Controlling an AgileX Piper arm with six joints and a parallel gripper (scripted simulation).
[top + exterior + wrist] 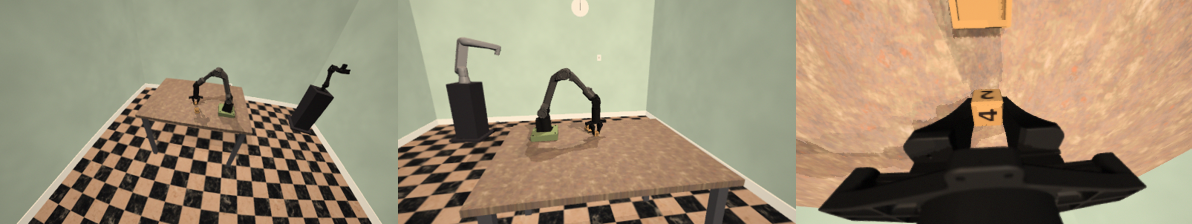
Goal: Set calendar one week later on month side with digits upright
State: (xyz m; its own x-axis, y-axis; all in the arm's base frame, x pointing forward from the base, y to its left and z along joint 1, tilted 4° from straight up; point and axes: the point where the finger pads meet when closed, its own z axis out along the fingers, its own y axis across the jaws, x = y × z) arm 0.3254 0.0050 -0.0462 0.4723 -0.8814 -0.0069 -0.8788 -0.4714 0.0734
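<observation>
My gripper (pixel 987 105) is shut on a small orange cube (pixel 987 111), down on the table. In the wrist view the cube's near face shows a 4 lying on its side, and the face above it shows a 2. The orange calendar tray (pixel 980 13) lies on the table beyond the cube, cut off by the top edge of the wrist view. In the top view the gripper (pixel 195 99) hangs a little above the tray (pixel 197 110). In the exterior view the gripper (pixel 595 128) hides most of the tray. I cannot see the other cube.
The arm's green base (pixel 226 110) stands on the table to the right of the tray. A black pedestal (pixel 311 107) with another arm stands on the floor away from the table.
</observation>
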